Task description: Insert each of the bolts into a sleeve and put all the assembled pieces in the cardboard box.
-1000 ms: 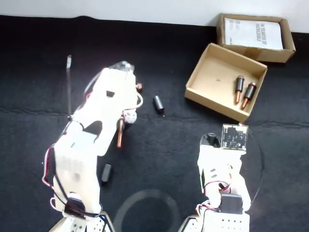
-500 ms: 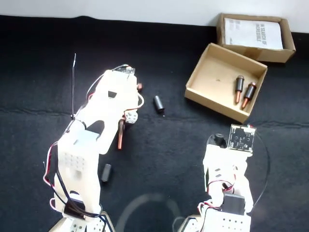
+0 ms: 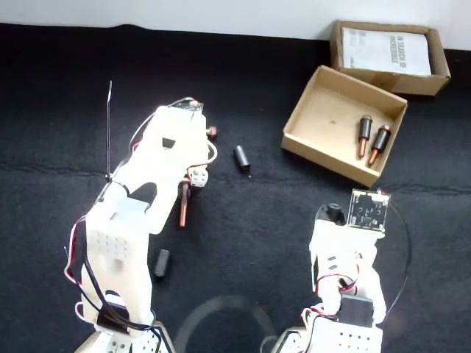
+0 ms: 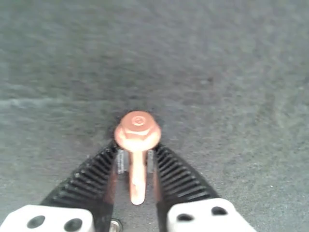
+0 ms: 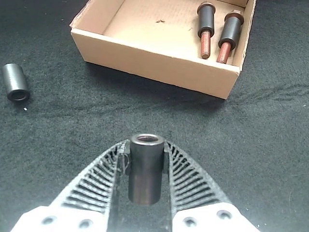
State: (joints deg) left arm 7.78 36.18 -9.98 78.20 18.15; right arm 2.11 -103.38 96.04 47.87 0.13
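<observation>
Left wrist view | left claw (image 4: 136,151) slightly open around bolt (image 4: 137,131) | right claw (image 5: 146,145) grips sleeve (image 5: 146,176)

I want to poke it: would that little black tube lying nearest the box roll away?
Probably a little: the sleeve is round and lies on its side. The fuzzy cloth likely stops it soon. It looks hard, not bendy.

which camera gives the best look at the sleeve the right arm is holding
The right wrist view. There the sleeve sits close up, clamped upright between the fingers of the right gripper, with its open bore plainly visible. The high view gives a small dark stub at the gripper's end, too small to show detail.
</observation>
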